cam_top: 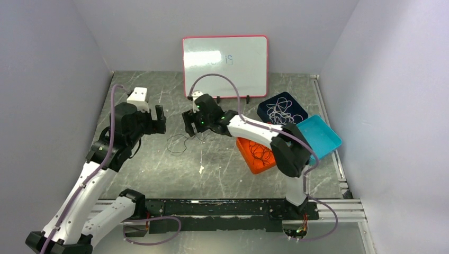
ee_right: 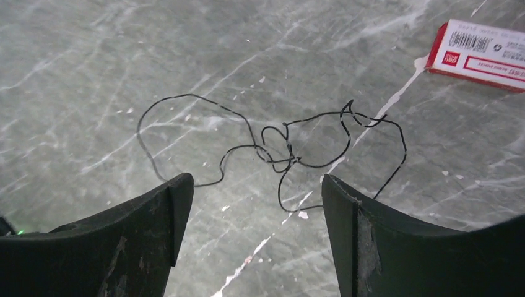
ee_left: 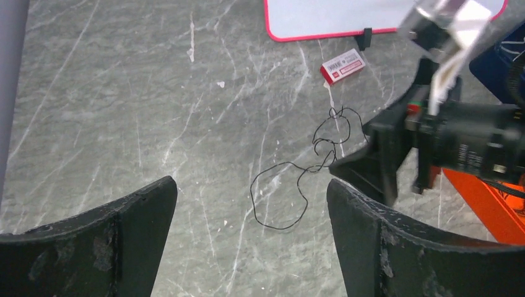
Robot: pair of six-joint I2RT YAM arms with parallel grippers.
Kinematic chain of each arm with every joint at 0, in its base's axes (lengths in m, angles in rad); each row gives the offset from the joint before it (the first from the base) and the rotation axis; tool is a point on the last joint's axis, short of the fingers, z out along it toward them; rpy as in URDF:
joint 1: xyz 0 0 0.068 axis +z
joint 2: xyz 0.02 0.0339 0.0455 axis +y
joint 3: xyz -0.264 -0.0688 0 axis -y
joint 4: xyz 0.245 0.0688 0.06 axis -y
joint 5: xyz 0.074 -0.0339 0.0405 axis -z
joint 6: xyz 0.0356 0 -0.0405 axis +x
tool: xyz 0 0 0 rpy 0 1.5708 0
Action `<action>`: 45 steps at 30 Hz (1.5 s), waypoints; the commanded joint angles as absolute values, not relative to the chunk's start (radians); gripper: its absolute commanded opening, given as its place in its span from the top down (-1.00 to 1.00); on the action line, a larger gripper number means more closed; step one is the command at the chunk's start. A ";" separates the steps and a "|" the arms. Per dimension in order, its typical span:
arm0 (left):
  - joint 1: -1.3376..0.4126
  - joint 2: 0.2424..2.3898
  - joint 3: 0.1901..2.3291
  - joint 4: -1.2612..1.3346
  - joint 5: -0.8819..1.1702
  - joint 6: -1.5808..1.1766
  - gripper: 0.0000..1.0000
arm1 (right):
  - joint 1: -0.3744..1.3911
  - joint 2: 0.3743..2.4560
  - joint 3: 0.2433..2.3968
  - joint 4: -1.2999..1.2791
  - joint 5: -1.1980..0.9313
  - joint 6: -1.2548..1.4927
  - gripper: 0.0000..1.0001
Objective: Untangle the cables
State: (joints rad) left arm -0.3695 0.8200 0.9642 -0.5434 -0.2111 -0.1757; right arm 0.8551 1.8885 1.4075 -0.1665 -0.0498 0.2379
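Observation:
One thin black cable (cam_top: 170, 143) lies on the grey marble table in loose loops with a small knot. It also shows in the left wrist view (ee_left: 253, 197) and in the right wrist view (ee_right: 288, 158). My left gripper (cam_top: 160, 120) is open and empty above the table, left of the cable; its jaws stand wide apart (ee_left: 251, 185). My right gripper (cam_top: 188, 126) is open and empty just over the knotted end, its jaws to either side of it (ee_right: 255, 179). White cables (cam_top: 280, 111) lie in a dark blue tray, and black cables (cam_top: 259, 152) in an orange tray.
A red-rimmed whiteboard (cam_top: 226, 63) stands at the back. A small red and white box (ee_left: 342, 65) lies near its foot and shows in the right wrist view (ee_right: 483, 54). A dark blue tray (cam_top: 296, 103), a teal tray (cam_top: 320, 138) and an orange tray (cam_top: 249, 159) sit at the right.

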 commanded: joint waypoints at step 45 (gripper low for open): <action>-0.361 0.706 0.778 -0.428 -0.152 -0.207 -0.91 | 0.881 1.780 1.304 0.029 0.250 0.363 1.00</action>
